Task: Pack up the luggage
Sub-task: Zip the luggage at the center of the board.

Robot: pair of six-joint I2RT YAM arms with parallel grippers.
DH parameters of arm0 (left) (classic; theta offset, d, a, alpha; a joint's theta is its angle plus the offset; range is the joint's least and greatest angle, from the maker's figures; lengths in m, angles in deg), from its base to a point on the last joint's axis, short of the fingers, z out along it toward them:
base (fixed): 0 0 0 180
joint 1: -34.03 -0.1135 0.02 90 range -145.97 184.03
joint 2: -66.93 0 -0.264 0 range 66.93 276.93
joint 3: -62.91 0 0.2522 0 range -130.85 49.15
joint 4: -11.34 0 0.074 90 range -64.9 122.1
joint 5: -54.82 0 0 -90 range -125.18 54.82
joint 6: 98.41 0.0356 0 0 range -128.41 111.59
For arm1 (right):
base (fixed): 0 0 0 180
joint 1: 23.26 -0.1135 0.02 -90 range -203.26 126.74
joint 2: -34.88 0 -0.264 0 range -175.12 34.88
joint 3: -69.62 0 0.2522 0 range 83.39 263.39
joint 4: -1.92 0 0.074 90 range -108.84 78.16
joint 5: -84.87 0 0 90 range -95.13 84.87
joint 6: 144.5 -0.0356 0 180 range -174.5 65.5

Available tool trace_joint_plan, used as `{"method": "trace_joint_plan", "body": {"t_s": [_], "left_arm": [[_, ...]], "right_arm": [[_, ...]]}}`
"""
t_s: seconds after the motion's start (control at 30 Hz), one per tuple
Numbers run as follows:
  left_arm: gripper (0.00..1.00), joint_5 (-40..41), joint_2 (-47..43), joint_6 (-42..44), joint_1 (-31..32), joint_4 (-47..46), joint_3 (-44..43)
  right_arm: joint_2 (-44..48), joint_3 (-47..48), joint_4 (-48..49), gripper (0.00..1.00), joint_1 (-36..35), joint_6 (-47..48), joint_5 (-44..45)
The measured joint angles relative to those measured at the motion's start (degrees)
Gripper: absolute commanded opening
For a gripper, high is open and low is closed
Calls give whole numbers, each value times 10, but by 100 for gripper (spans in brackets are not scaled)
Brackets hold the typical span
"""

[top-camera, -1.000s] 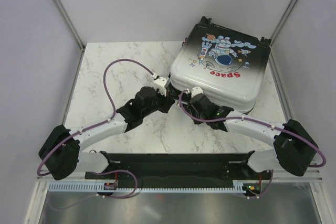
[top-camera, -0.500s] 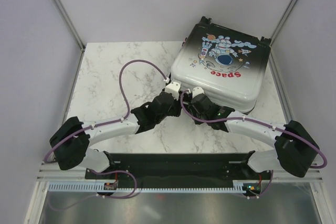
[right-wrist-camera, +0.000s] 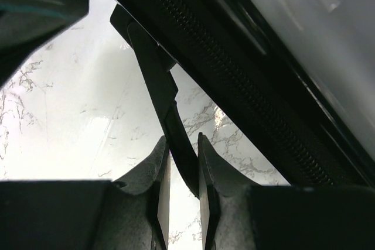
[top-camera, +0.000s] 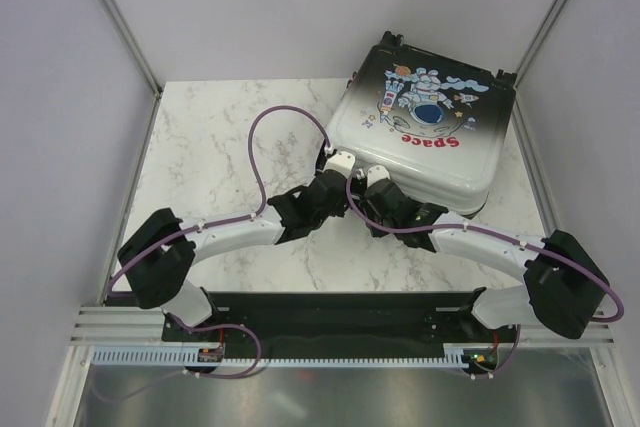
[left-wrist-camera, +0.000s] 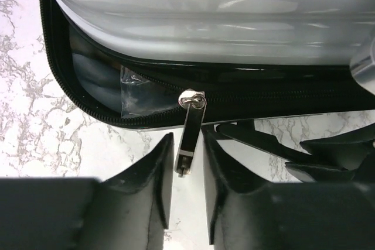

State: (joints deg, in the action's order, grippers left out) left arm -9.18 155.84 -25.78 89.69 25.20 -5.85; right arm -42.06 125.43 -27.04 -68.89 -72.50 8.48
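The luggage [top-camera: 425, 132] lies flat in the far right corner of the marble worktop [top-camera: 220, 137], its astronaut print and red "Space" lettering facing up, with both arms meeting at its near left edge. From the left wrist camera, a silver zipper pull [left-wrist-camera: 190, 136] hangs down from the black zip track [left-wrist-camera: 263, 95] that runs under the pale shell. It drops straight into the gap of the left gripper [left-wrist-camera: 187, 137], whose dark fingers [left-wrist-camera: 157, 171] stand parted on either side of it. A sliver of worktop shows between the pull and one finger, so the pull is not pinched. To one side of the slider the rows of zip teeth stand apart, and a patch of clear film [left-wrist-camera: 137, 95] sits in the opening. Just beside it, the right gripper [right-wrist-camera: 183, 140] is clenched on a black pull tab [right-wrist-camera: 157, 77], a flat strip that slants down from the case's zip seam and fills the narrow slot between the fingertips. The two grippers sit close together at the case's edge, nearly touching in the overhead view.
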Motion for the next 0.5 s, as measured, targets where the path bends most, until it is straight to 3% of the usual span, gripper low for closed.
{"method": "trace_joint_plan", "body": {"t_s": [0.13,0.5], "left_arm": [[3,-9,6,-8,1,10,-7],[2,-24,-13,-41,-5,24,-8]], "right_arm": [[0,0,0,0,0,0,0],[-1,0,0,0,0,0,0]]}}
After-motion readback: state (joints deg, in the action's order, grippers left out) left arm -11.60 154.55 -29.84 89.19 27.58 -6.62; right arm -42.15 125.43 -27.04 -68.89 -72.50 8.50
